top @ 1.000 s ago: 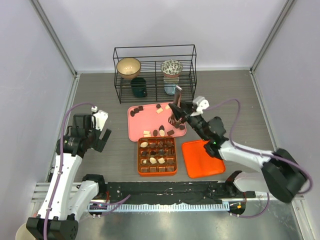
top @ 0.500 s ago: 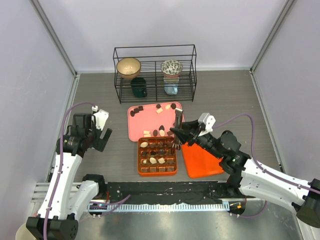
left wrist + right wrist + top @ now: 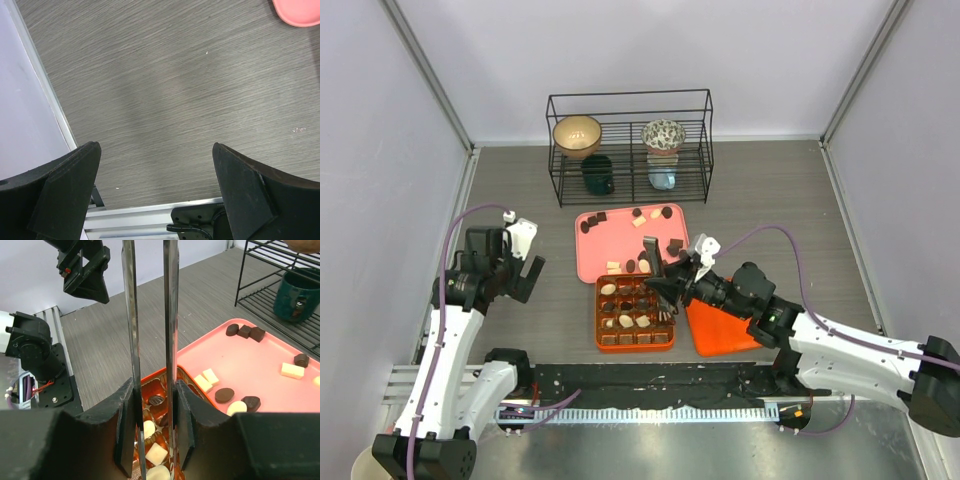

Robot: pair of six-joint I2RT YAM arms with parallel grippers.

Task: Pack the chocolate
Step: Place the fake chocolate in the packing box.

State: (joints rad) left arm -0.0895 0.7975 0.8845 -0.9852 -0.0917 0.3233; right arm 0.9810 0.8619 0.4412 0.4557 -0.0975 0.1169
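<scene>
Chocolate (image 3: 224, 394) is lying on the tabletop (image 3: 770, 190), some scattered over the pink tray (image 3: 610, 235), some filling the orange gridded box (image 3: 634, 347). The right tool (image 3: 154, 427) is clamping metal tongs (image 3: 171, 315) over the box, seemingly to place a piece. The left tool (image 3: 156, 170) is idling wide open, aside.

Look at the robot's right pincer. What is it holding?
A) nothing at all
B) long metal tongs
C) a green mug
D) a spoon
B: in the right wrist view, the right pincer is closed on the two long, shiny blades of the metal tongs.
</scene>
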